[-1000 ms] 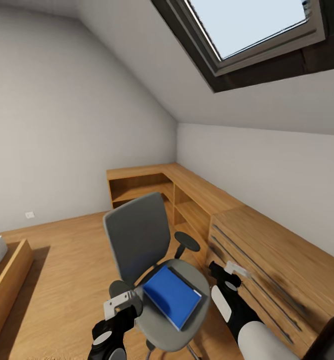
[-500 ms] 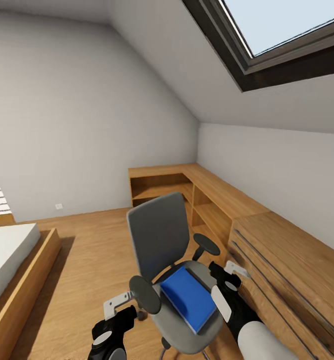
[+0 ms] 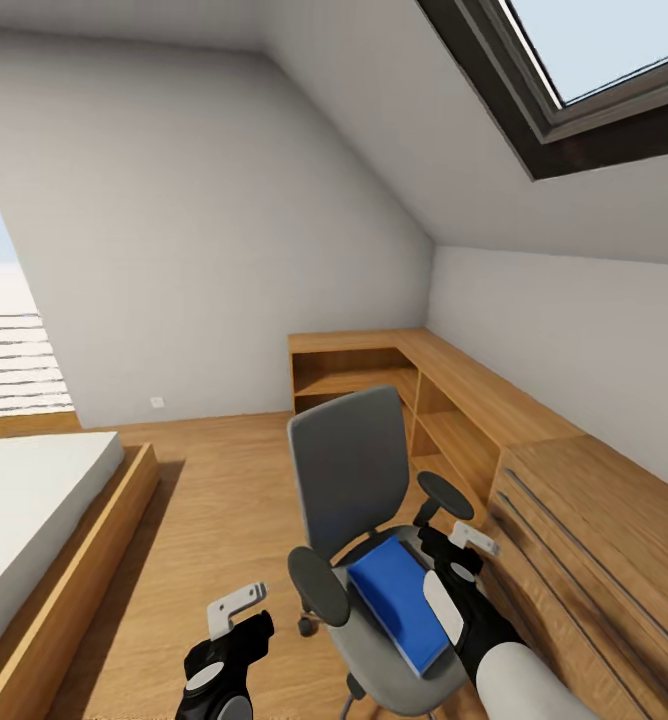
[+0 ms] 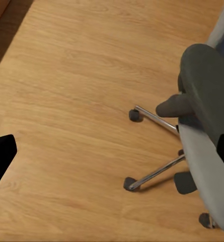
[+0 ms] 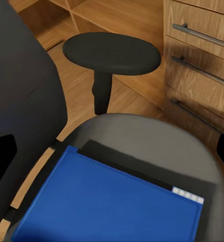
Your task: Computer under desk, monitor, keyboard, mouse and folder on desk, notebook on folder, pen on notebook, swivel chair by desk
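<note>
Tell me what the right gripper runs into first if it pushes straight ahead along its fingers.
Most likely the blue folder lying on the swivel chair seat: the right wrist view looks straight down onto it, with the black armrest further along. The right gripper hangs just over the seat's edge; exact depth is unclear.

Bright, even daylight from the skylight [image 3: 594,70]; soft shadows on the floor [image 3: 204,540]; wide-angle stretching at edges.

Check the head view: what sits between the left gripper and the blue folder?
The swivel chair's near black armrest stands between the left gripper and the folder.
</note>
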